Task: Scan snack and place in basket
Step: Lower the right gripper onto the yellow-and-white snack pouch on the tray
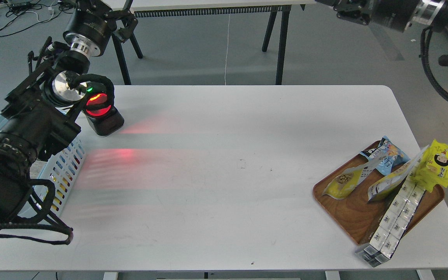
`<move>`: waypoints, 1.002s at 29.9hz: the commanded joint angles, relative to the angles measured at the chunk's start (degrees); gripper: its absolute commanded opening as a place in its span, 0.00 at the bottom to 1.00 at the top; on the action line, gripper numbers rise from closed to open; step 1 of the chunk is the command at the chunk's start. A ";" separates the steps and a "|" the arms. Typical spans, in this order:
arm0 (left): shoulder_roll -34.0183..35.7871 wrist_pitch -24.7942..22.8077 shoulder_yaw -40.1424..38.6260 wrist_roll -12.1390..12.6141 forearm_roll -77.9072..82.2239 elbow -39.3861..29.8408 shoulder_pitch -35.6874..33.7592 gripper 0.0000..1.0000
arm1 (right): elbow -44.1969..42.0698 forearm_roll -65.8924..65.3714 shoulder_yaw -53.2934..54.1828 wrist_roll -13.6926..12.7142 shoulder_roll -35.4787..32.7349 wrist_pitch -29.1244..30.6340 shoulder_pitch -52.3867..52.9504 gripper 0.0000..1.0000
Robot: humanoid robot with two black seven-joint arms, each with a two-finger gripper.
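The snack (343, 181), a flat pouch with a yellow lower part and a round picture of brown nuggets, lies on the brown wooden tray (348, 212) at the right. A second similar pouch (389, 181) leans beside it. The light blue slotted basket (66, 167) stands at the table's left edge, mostly hidden under my left arm. My left gripper (125, 25) is raised beyond the far left corner of the table, dark and hard to read. My right gripper (346, 11) is high at the top right, far from the tray, partly cut off.
A black scanner (100, 112) with a glowing red window stands at the far left and throws red light across the white table (224, 217). The tray also holds a small blue packet (388, 153), a bright yellow cartoon-face packet (438, 165) and a row of white cartons (395, 217).
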 commanded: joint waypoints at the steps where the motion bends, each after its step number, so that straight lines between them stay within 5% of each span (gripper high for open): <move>1: 0.05 0.00 -0.04 -0.07 0.00 -0.16 0.03 1.00 | 6.37 -8.20 -8.27 0.08 -1.14 -0.02 5.99 0.99; 6: 0.05 0.00 -0.04 -0.07 0.00 -0.51 0.11 1.00 | 16.47 -23.49 -15.93 1.31 -2.28 -0.02 9.25 0.98; 11: 0.40 0.00 -0.13 -0.15 0.00 -2.62 0.29 1.00 | 24.65 -37.20 -20.41 5.23 -7.90 -0.02 9.78 0.97; 15: 0.31 0.00 -0.13 -0.15 0.00 -2.62 0.29 1.00 | 30.89 -47.92 -23.75 5.23 -10.45 -0.02 10.66 0.95; 23: 0.40 0.00 -0.13 -0.15 -0.09 -2.71 0.29 1.00 | 32.93 -71.48 -32.72 5.23 -10.90 -10.96 10.84 0.93; 30: 1.10 0.00 -0.13 -0.15 0.00 -2.71 0.29 1.00 | 33.01 -80.23 -36.94 5.23 -12.04 -12.11 10.84 0.92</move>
